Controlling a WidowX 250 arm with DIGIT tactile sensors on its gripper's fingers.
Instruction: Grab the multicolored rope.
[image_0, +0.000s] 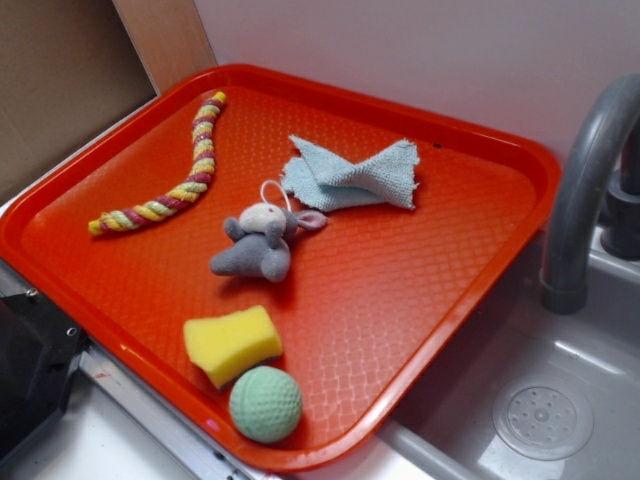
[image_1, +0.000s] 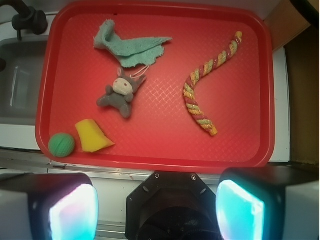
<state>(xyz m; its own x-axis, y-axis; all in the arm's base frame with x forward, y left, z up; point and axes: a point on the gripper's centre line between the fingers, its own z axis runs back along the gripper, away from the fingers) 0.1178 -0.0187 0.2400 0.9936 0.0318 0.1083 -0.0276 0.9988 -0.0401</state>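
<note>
Rope (image_1: 206, 85) lies curved on the right side of your tray (image_1: 150, 155) in the wrist view, nothing touching it. Your jaws (image_1: 157, 210) are spread wide and empty at the bottom edge, off the tray. Nearest them: ball (image_1: 61, 145) just beside the sponge (image_1: 92, 136). Then the mouse (image_1: 118, 93) mid-tray, its ear at the cloth (image_1: 131, 46) edge. Sink (image_1: 20, 80) and faucet (image_0: 585, 190) sit beside the tray.

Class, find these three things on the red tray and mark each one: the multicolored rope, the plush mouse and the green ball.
multicolored rope (image_1: 192, 95), wrist view, on its bend.
plush mouse (image_0: 255, 245), exterior view, on its grey body.
green ball (image_0: 265, 404), exterior view, on its middle.
</note>
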